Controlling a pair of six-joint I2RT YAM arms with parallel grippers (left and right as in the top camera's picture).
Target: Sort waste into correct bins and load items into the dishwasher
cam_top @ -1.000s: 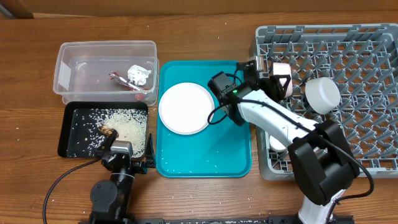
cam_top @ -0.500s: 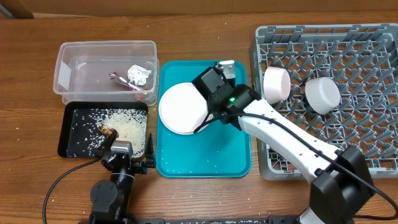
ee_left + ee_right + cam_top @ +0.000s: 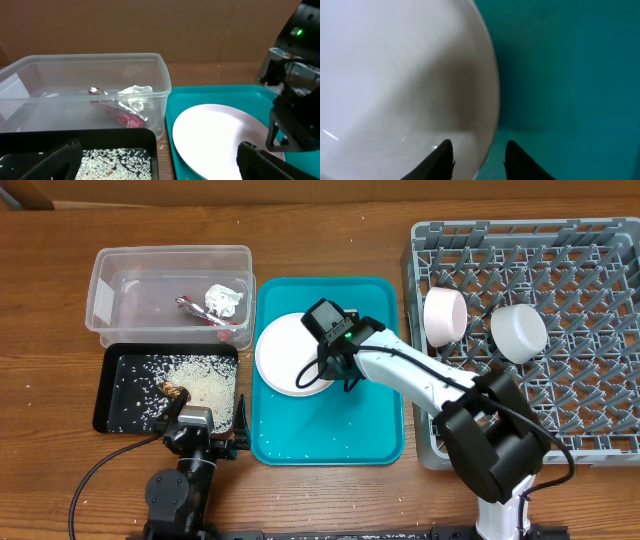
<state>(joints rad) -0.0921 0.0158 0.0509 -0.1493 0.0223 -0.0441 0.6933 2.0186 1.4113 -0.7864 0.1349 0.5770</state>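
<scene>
A white plate (image 3: 288, 352) lies on the teal tray (image 3: 330, 430); it also shows in the left wrist view (image 3: 220, 137) and fills the left half of the right wrist view (image 3: 400, 75). My right gripper (image 3: 318, 370) is open and straddles the plate's right rim, one finger over the plate and one over the tray (image 3: 478, 159). A pink cup (image 3: 443, 315) and a white bowl (image 3: 518, 332) sit in the grey dishwasher rack (image 3: 580, 400). My left gripper (image 3: 200, 430) is open and empty near the front edge, over the black tray's corner (image 3: 160, 160).
A clear bin (image 3: 170, 295) at the back left holds foil and a red wrapper (image 3: 122, 107). A black tray (image 3: 125, 390) holds loose rice (image 3: 205, 385). Rice grains lie scattered on the teal tray.
My right arm has swung left from the rack, leaving the pink cup there, and come down at the white plate's right rim. The left arm has not moved.
</scene>
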